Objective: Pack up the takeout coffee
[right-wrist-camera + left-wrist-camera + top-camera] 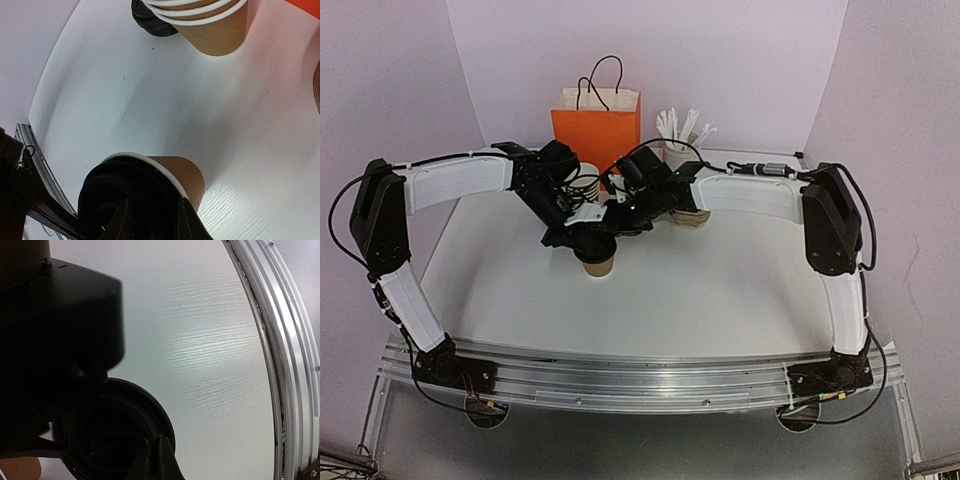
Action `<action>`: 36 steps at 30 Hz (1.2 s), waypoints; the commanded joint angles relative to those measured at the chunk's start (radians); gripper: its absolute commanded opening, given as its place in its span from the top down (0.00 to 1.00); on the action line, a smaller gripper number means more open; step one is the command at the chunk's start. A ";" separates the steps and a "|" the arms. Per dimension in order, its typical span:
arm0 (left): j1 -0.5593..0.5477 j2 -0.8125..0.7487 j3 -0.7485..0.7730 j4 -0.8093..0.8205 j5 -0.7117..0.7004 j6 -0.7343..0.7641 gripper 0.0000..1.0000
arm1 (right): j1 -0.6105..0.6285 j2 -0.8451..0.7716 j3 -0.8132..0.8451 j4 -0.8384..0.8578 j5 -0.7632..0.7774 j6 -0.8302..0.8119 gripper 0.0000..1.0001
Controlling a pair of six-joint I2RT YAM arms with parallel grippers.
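The takeout coffee [599, 265] is a brown paper cup standing mid-table under both grippers. A black dome lid [125, 195] sits on its white rim, and the kraft wall [187, 177] shows beside it. My right gripper [155, 220] is partly open over the cup at its top, with one finger [192, 222] against the outer wall. My left gripper [155, 460] is shut, its fingertips resting on the lid [125, 430] near its edge. Whether they pinch the rim I cannot tell. From above, the left gripper [582, 238] and the right gripper [617, 230] meet over the cup.
An orange paper bag [597, 128] stands at the back. In front of it are a stack of lidless cups [215, 27] and loose black lids [150, 22]. A white cup of stirrers [680, 140] and a brown holder [692, 215] sit back right. The metal rail [295, 350] lines the near edge.
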 commanded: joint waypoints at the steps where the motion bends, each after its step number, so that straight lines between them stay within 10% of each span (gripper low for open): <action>1: 0.043 0.111 -0.072 0.129 -0.134 0.016 0.98 | 0.089 0.102 -0.077 -0.202 -0.050 -0.038 0.75; 36: 0.043 0.101 0.186 0.009 -0.119 -0.005 1.00 | 0.079 0.051 0.205 -0.201 -0.018 -0.018 0.66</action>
